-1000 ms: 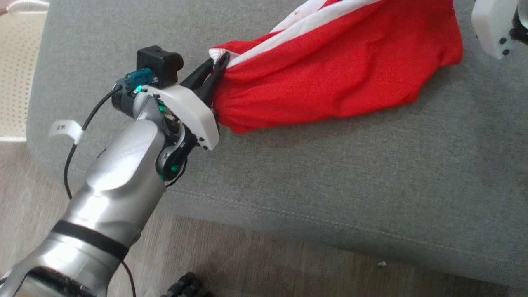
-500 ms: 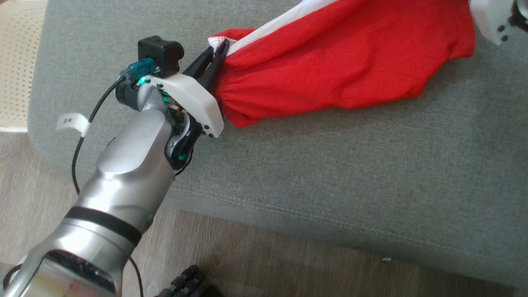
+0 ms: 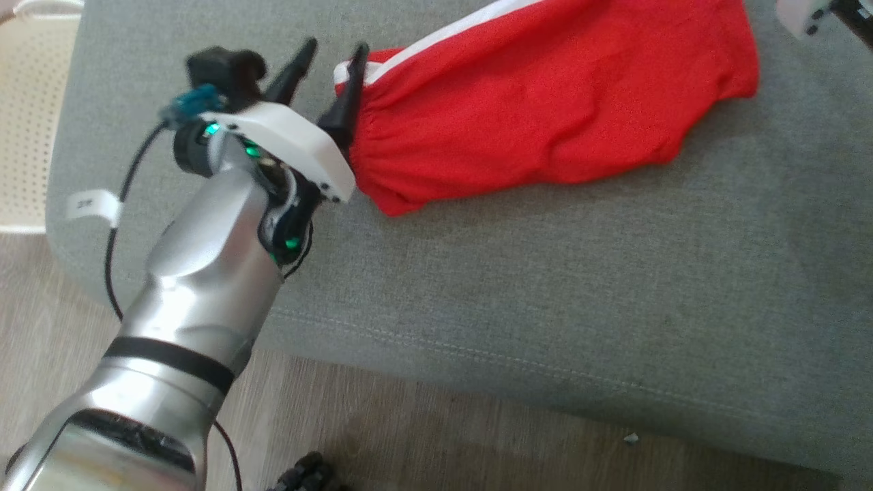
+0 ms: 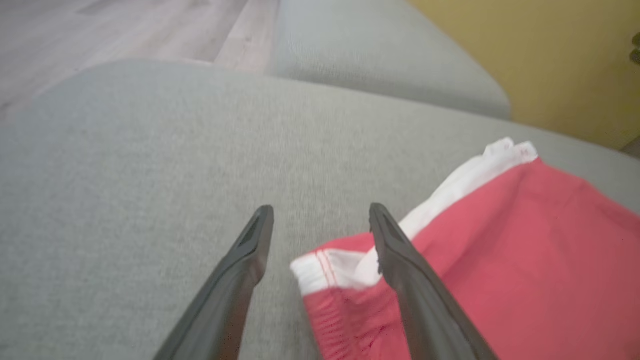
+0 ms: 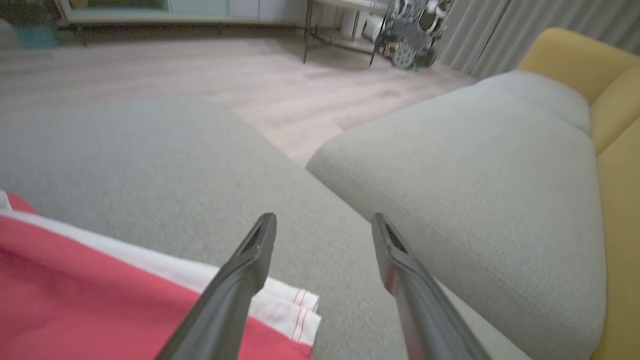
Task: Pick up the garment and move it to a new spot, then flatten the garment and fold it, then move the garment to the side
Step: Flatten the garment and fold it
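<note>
Red garment (image 3: 545,116), white stripe; grey cushion (image 3: 580,293); yellow backrest (image 5: 615,100).

A grey sofa cushion (image 3: 545,286) sits over pale wood floor (image 3: 409,436), yellow backrest (image 4: 550,60) behind.

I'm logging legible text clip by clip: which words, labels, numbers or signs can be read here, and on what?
White tag on the cable of the left arm: dark marks, too blurred to read.
Garment: no text.
Sofa: no text.
</note>
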Motion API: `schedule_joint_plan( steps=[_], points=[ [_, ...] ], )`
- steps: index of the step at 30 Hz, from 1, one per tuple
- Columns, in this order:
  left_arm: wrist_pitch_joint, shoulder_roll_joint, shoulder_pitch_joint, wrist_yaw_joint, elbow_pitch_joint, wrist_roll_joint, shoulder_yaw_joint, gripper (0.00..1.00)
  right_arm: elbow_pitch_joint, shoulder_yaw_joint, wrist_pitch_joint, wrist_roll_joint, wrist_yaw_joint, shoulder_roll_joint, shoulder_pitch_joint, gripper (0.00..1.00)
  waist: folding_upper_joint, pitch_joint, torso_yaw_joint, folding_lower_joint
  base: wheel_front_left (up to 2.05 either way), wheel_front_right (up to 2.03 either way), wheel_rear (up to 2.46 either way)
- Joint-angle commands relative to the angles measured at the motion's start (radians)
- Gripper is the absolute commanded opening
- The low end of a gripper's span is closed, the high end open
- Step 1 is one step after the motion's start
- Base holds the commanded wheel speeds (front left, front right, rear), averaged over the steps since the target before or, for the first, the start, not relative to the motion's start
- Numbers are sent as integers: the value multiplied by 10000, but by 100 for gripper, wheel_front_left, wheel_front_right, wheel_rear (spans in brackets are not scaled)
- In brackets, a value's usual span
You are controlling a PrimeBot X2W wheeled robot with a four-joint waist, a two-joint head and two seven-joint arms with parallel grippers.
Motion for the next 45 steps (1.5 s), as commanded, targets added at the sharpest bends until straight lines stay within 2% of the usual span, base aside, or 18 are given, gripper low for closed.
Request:
schedule_joint_plan(
  steps=[1, 6, 11, 16, 17, 21, 25, 28, 32, 36, 45],
  points=[
    [-119, 406, -42, 138, -575, -1, 636, 100, 36, -361, -548, 125, 16, 162, 376, 100, 0, -255, -68, 0, 0, 0, 0],
    [-123, 586, 1070, 521, -2194, 306, 2079, 100, 485, -1225, -1980, 302, 16, 860, 1353, 100, 0, -1009, -308, 0, 0, 0, 0],
    [-124, 549, 2497, 710, -4000, 962, 3432, 100, 116, -2137, -2449, -66, 16, 1351, 2342, 100, 0, -1777, -583, 0, 0, 0, 0],
    [-125, 235, 4003, 699, -5368, 1539, 4501, 100, -1383, -4180, -2472, -1051, 16, 1617, 3844, 100, 0, -2478, -832, 0, 0, 0, 0],
    [-125, 235, 4003, 699, -5368, 1539, 4501, 100, -1383, -4180, -2472, -1051, 16, 1617, 3844, 100, 0, -2478, -832, 0, 0, 0, 0],
    [-125, -24, 4944, 579, -6132, 2054, 5029, 100, -2429, -5750, -2474, -2393, 16, 1752, 5420, 100, 0, -2928, -929, 0, 0, 0, 0],
    [-125, -228, 5712, 554, -6697, 2493, 5575, 100, -3408, -7459, -2475, -3403, 16, 2269, 7063, 100, 0, -3300, -1002, 0, 0, 0, 0],
    [-125, -331, 6287, 460, -6976, 2686, 5774, 100, -4159, -8383, -2475, -4212, 16, 2766, 8222, 100, 0, -3497, -1071, 0, 0, 0, 0],
    [-125, -388, 7009, 385, -7190, 3014, 5875, 100, -4969, -9094, -2476, -5061, 16, 3492, 9607, 100, 0, -3738, -1156, 0, 0, 0, 0],
    [-125, -403, 7806, 562, -7496, 3088, 5798, 100, -5560, -9569, -2476, -5787, 16, 4184, 10874, 100, 0, -3971, -1261, 0, 0, 0, 0],
    [-126, -406, 8260, 947, -7993, 3161, 5680, 100, -5899, -10053, -2473, -6369, 16, 4764, 11822, 100, 0, -4085, -1224, 0, 0, 0, 0]
  ],
)
